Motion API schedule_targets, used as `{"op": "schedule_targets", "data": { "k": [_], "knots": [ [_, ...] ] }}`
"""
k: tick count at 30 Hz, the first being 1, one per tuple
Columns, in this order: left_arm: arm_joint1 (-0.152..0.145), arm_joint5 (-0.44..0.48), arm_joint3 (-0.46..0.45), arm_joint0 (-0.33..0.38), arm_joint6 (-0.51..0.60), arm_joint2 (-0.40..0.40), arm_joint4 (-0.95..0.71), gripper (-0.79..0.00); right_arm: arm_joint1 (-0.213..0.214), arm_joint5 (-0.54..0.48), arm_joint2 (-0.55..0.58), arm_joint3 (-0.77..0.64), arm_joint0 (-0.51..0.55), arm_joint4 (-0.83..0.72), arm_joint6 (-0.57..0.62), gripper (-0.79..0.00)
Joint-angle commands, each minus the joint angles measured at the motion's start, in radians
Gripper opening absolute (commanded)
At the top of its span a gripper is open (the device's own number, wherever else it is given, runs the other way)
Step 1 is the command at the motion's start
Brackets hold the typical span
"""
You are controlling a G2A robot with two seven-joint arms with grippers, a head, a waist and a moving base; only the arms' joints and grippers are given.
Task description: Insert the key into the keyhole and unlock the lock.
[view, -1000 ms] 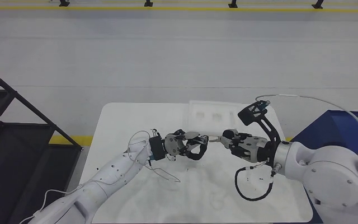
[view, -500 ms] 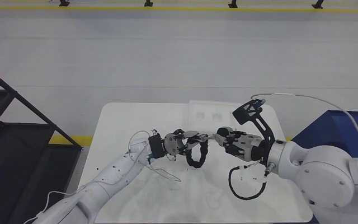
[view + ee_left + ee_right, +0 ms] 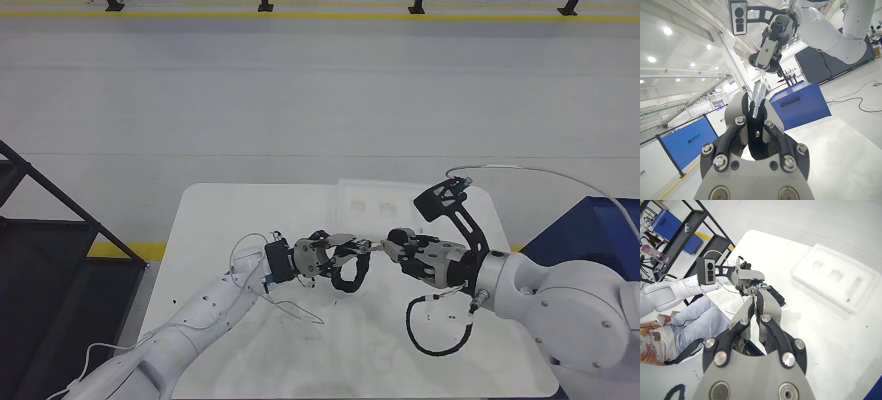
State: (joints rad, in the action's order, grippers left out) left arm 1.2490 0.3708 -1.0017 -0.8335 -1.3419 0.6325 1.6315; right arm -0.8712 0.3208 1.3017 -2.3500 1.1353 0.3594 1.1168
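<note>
The lock is a chrome cylinder (image 3: 757,94) with a black cable loop (image 3: 349,276) hanging under it. My left gripper (image 3: 755,103) is shut on the cylinder and holds it above the table's middle (image 3: 338,256). My right gripper (image 3: 755,298) is shut on the key (image 3: 754,302), coming from the right side (image 3: 384,246). In the right wrist view the key's blade tip sits in the round keyhole (image 3: 751,291). The left wrist view shows the key (image 3: 762,76) running from the right gripper's fingers (image 3: 765,55) into the cylinder's end.
A white foam tray (image 3: 385,208) with several recesses lies on the white table (image 3: 240,220) behind the grippers. A black rack (image 3: 50,260) stands at the left, a blue cabinet (image 3: 600,230) at the right. Thin white cables trail by the left wrist (image 3: 290,310).
My right gripper has moved left toward the lock, closing the gap with the key. The cable loop swung down and came back up. The left gripper stayed about where it was.
</note>
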Motion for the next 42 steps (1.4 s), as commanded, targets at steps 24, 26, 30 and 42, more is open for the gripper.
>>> {"op": "schedule_targets", "data": {
  "k": [24, 26, 30, 42],
  "knots": [
    [0.015, 0.019, 0.005, -0.01, 0.002, 0.029, 0.034, -0.785, -0.001, 0.006, 0.004, 0.0, 0.016, 0.002, -0.035, -0.785],
    [0.016, 0.019, 0.004, -0.012, 0.001, 0.032, 0.034, -0.785, -0.002, 0.007, 0.005, 0.0, 0.017, -0.001, -0.038, -0.785],
    [0.018, 0.023, 0.001, -0.013, 0.003, 0.036, 0.035, -0.785, -0.002, 0.009, 0.005, 0.0, 0.018, 0.002, -0.037, -0.785],
    [0.022, 0.039, 0.001, -0.018, 0.004, 0.051, 0.042, -0.785, -0.005, 0.013, -0.004, 0.0, 0.011, -0.002, -0.057, -0.785]
  ]
}}
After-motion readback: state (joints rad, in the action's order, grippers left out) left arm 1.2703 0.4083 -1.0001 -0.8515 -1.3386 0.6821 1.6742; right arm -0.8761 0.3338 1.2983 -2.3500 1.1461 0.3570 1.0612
